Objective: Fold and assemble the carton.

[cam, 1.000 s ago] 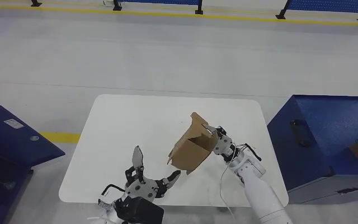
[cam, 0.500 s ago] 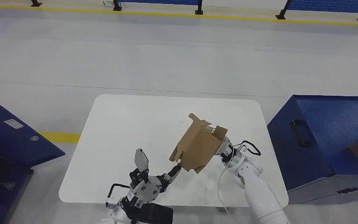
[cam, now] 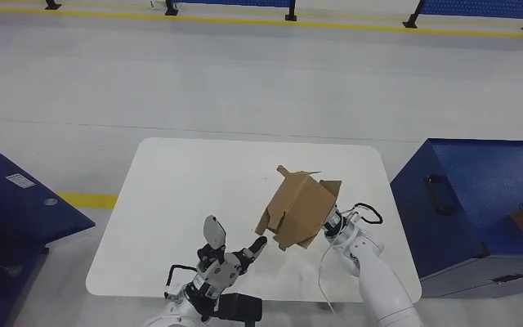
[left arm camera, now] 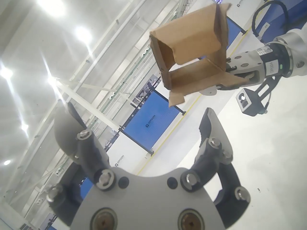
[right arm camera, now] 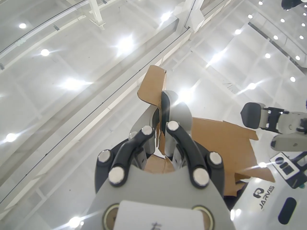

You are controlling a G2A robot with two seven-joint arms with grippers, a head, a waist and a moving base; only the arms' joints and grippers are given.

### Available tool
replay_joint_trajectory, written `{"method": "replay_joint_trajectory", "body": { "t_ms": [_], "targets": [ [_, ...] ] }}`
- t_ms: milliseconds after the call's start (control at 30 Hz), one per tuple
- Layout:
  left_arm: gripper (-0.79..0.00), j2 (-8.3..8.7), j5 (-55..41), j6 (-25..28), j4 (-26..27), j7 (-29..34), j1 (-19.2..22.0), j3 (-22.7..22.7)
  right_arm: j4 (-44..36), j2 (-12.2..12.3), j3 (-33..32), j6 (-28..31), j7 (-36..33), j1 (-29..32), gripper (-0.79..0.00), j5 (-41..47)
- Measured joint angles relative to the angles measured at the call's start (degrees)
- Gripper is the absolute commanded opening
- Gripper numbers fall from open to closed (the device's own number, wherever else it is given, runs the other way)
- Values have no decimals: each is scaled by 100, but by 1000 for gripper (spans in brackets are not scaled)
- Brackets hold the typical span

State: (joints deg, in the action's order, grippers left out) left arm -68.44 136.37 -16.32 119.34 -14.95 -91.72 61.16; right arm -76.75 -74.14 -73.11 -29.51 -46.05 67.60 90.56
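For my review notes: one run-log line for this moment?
carton: part-opened, held aloft | right hand: shut on its edge | left hand: open, empty

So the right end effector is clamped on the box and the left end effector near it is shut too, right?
Not quite. The right end effector is clamped on the box, but the left end effector near it is open, its fingers spread wide, as the left wrist view shows.
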Motion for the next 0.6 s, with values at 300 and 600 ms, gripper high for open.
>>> {"method": "replay_joint_trajectory", "body": {
  "t_ms": [300,600],
  "targets": [
    [0,-21,42,-6,195,-10,-56,-11,-12,-13,40,21,-12,13,-785,-82],
    [0,-66,-94,212,27,50,142,-68,-105,-29,114,-25,-30,50,-785,-120]
  ]
}}
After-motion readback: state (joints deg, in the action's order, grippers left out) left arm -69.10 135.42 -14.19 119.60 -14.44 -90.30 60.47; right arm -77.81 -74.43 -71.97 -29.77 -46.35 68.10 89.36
